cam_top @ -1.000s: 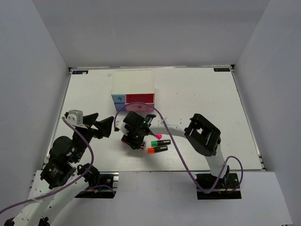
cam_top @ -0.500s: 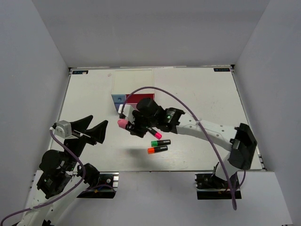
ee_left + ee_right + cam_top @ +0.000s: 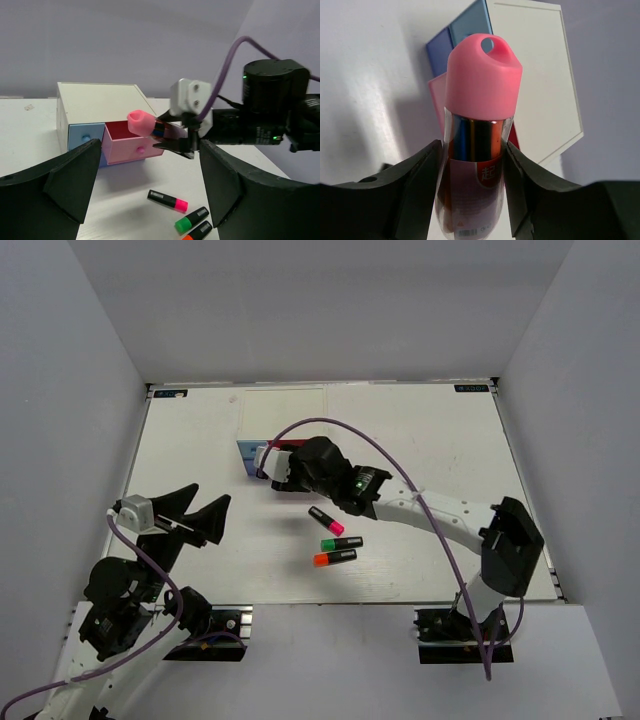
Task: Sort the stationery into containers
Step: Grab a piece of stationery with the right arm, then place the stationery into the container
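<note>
By open pink drawer [image 3: 127, 145], your R hand [image 3: 472, 170] holds pink-capped bottle [image 3: 482, 85], not yet dropped; L hand [image 3: 195, 508] wide, empty. 3 markers [image 3: 341, 542] wait on tabletop [image 3: 430, 440].

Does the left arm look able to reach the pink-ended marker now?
Probably yes: the left gripper is open, and the pink-ended marker lies uncovered in front of it. The right gripper, holding the pink-capped bottle, is up by the pink drawer, beyond the marker.
</note>
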### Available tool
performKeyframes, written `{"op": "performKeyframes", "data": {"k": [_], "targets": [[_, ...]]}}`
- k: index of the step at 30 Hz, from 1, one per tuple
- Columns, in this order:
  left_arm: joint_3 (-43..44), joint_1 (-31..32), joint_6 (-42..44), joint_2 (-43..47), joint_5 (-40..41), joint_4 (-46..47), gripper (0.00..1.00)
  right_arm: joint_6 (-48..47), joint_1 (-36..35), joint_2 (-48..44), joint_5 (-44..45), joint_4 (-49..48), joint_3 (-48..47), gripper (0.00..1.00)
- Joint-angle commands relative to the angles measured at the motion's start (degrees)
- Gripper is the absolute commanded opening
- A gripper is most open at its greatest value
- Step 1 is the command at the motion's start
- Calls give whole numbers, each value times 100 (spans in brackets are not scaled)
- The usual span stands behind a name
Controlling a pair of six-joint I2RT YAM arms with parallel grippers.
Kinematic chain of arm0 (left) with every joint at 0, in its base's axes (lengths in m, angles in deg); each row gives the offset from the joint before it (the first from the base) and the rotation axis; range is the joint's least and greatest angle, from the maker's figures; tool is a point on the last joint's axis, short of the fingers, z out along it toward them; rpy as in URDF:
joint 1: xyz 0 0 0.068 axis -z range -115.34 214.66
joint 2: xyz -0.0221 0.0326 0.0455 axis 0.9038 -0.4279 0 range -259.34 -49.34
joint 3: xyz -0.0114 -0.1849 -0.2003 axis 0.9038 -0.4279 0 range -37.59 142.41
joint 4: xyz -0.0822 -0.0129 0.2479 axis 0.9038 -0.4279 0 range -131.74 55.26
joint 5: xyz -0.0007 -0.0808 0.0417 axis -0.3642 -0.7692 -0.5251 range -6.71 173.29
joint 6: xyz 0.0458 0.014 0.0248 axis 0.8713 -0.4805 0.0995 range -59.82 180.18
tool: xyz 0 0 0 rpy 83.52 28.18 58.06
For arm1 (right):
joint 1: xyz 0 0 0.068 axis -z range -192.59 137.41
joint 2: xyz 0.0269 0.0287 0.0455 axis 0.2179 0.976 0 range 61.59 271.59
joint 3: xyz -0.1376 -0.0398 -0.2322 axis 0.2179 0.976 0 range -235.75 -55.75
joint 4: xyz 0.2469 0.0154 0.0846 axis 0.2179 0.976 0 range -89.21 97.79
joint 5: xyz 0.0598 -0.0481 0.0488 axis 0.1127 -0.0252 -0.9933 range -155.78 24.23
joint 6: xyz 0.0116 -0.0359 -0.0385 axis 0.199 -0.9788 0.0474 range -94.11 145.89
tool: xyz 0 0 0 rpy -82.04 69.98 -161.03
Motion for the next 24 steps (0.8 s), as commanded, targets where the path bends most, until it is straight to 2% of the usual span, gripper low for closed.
{"op": "performKeyframes", "data": {"k": [1, 5, 8, 15, 20, 24], "targets": [[-32, -34, 66, -192, -80, 36, 89, -872, 81, 232, 416, -715, -434, 3], [-32, -34, 66, -246, -80, -17, 89, -1450, 160, 496, 548, -916, -505, 4], [-32, -34, 66, -246, -27, -17, 89, -1671, 222, 619, 688, -1294, -487, 4], [-32, -34, 66, -298, 25, -17, 89, -1909, 345, 707, 601, -1321, -461, 6], [-32, -34, 66, -351, 25, -17, 89, -1962, 503, 786, 311, -1076, -645, 8], [-32, -34, 119, -351, 78, -17, 89, -1953, 617, 830, -84, -470, -926, 12]]}}
